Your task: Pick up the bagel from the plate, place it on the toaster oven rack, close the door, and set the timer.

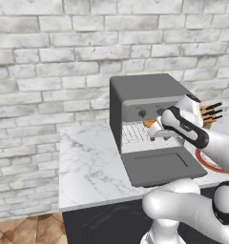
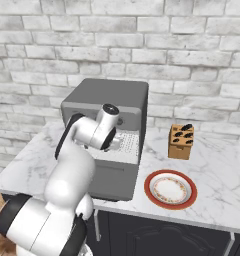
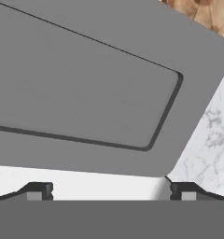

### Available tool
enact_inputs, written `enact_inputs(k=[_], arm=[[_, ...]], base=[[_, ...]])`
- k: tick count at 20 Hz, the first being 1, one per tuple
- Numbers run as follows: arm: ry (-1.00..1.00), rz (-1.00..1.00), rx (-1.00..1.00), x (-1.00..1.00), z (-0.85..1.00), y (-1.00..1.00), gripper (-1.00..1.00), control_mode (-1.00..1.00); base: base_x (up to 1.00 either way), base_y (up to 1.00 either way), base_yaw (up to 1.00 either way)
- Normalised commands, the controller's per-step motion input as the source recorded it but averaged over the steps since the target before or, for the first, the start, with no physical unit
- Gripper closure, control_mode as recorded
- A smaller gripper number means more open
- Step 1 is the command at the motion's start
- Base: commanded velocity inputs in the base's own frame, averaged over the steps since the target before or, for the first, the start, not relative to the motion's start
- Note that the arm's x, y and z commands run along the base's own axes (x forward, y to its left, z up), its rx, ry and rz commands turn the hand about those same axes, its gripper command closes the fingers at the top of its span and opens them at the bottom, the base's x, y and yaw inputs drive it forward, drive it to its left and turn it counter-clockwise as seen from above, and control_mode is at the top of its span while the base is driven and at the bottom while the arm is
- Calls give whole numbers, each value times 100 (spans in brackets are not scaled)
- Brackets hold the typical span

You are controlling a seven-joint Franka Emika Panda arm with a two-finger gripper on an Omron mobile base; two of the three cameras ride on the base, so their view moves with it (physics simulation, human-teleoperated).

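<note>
The robot's gripper (image 3: 109,189) hovers inside the toaster oven's opening, past the lowered door (image 3: 86,88), its dark fingertips (image 3: 39,190) spread wide and holding nothing. The door lies flat on the marble counter (image 1: 88,162). Inside the toaster oven (image 1: 145,90), the bagel (image 1: 149,123) rests on the toaster oven rack (image 1: 133,133). The plate (image 2: 170,188) sits to the right, near a knife block (image 2: 181,141).

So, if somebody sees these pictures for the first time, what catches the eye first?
Probably the grey toaster oven on the marble counter, with its door folded down flat and the white arm reaching into the opening. A bit of the golden bagel shows inside, beside the wire rack. Right of the oven lies the red-rimmed plate, with a wooden knife block behind it.
</note>
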Motion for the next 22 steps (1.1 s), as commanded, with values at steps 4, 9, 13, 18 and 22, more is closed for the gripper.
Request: enact_inputs(k=[4, 9, 13, 18, 22], arm=[[-9, 0, 0, 41, 0, 0, -100, -100], [-17, 0, 0, 41, 0, 2, -100, -100], [-20, 0, 0, 40, 0, 2, -100, -100], [-19, 0, 0, 32, 1, 1, -100, -100], [-6, 0, 0, -50, 8, 0, -100, -100]], base=[[0, 0, 0], [0, 0, 0], [0, 0, 0], [0, 0, 0], [0, 0, 0]])
